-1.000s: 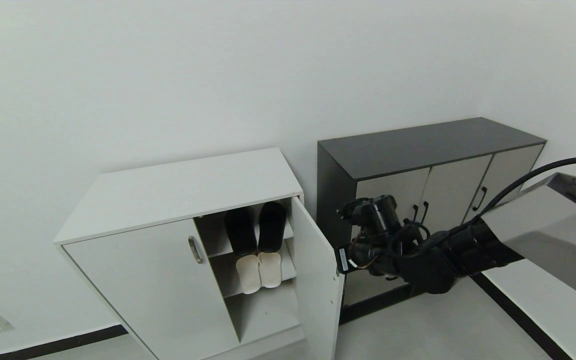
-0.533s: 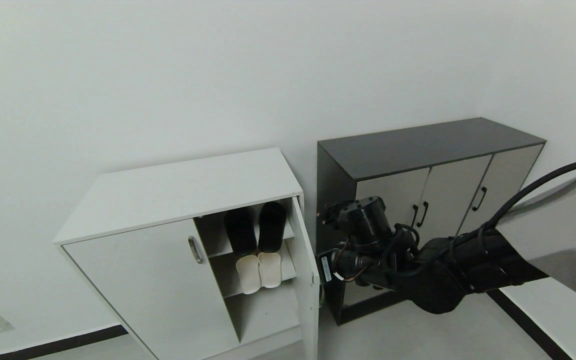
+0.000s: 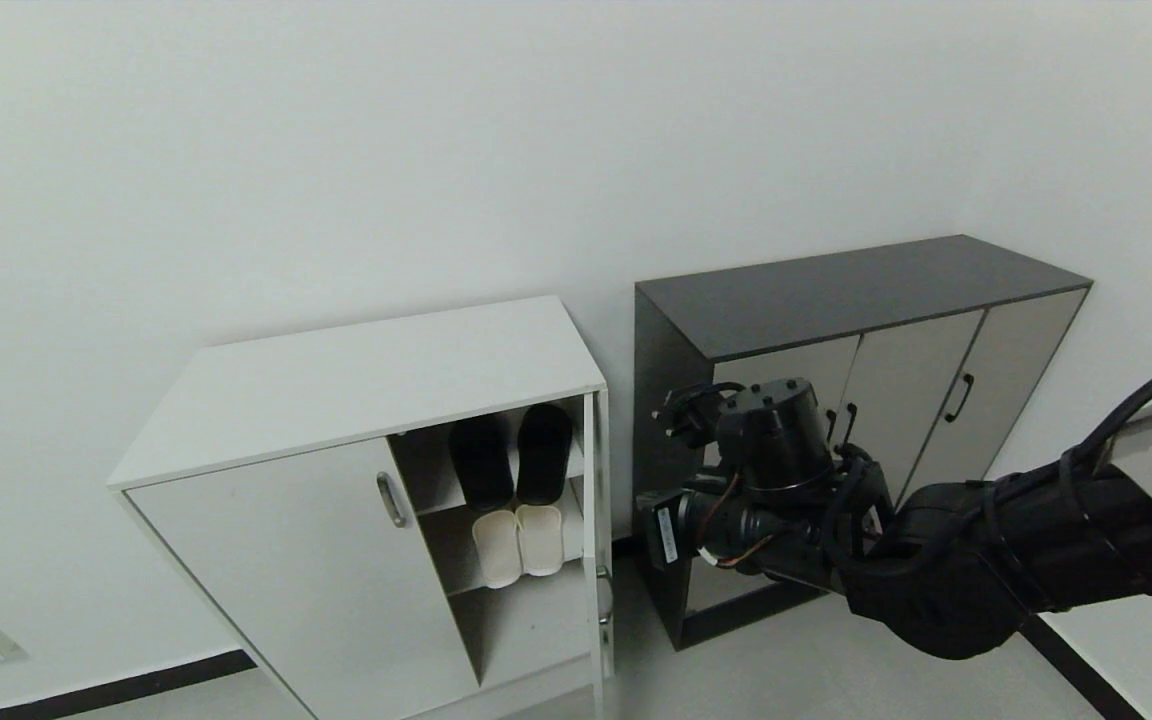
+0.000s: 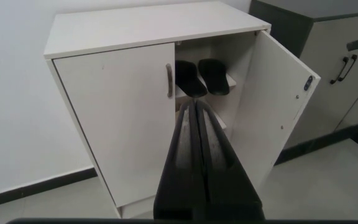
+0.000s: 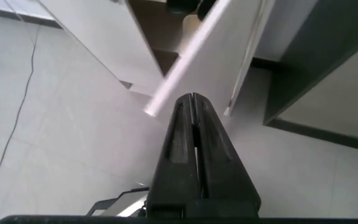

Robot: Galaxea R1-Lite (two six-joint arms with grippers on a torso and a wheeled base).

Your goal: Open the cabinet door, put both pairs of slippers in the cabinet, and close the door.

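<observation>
Now swinging the cabinet door [image 3: 597, 500] from wide open round to edge-on, roughly half shut, with the closed right gripper [image 5: 194, 99], black slippers [image 3: 513, 455] and white slippers [image 3: 519, 540] already shelved inside, leaving only the final push.

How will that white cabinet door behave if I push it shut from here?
The cabinet door looks like a flat rigid panel, so it probably swings without flexing. Its edge looks slim, so it is likely light and may bang shut.
</observation>
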